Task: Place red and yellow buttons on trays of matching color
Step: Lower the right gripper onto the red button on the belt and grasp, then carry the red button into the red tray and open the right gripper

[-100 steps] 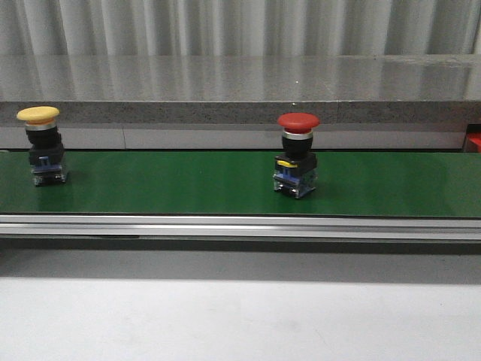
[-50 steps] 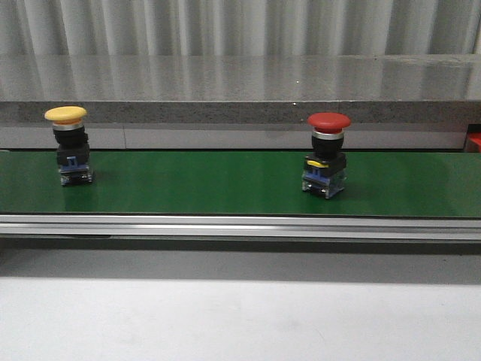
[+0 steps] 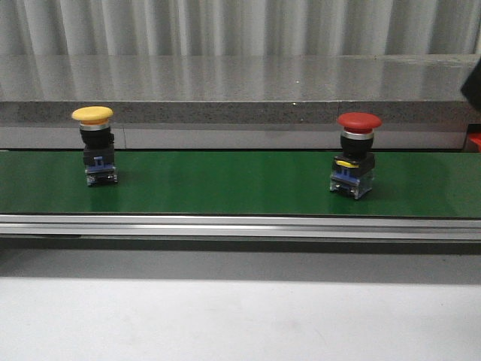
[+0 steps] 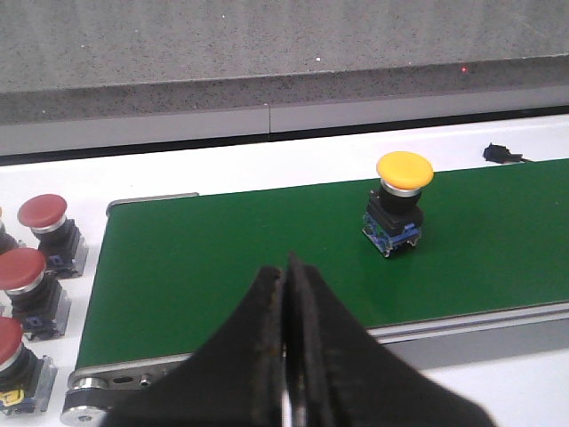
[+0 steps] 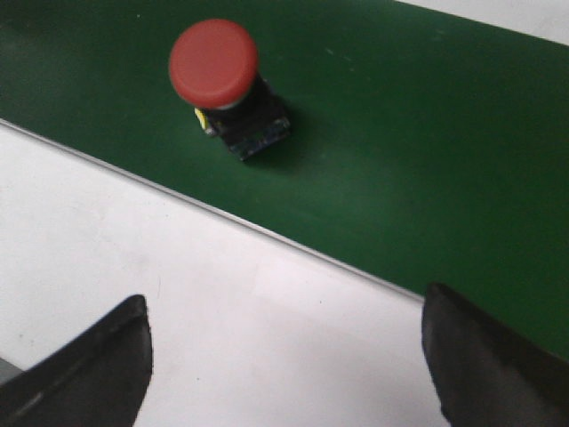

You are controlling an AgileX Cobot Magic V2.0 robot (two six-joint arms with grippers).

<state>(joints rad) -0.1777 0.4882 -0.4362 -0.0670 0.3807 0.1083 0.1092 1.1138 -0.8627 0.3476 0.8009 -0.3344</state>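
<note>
Front view: the yellow button (image 3: 93, 144) stands upright on the green belt (image 3: 225, 184) at about 9 o'clock of the picture, and the red button (image 3: 355, 154) stands upright on the same belt at about 3 o'clock, well apart from it. The edge of a red tray can be made out at the right edge of the view, behind the belt. Each button has a broad mushroom cap on a silver collar, a black body and a blue-and-clear contact block at the base; the red one also carries a small yellow tab on its body.

From the left wrist, the left gripper (image 4: 286, 351) has its fingers pressed together with nothing between them, and it hangs over the belt's near edge. The yellow button sits on the belt at about 1 o'clock from the fingertips, clear of them. Three spare red buttons (image 4: 36, 294) stand in a row on the white top beside the belt's end roller (image 4: 84, 411).

From the right wrist, the right gripper (image 5: 284, 356) has its fingers spread wide and empty, hanging over the white table (image 5: 222, 338). The red button stands on the belt at about 11 o'clock from the gap, apart from both fingers.

A silver rail (image 3: 240, 226) edges the belt in front. Behind it run a grey speckled ledge (image 3: 240, 86) and a ribbed metal wall (image 3: 240, 26).
</note>
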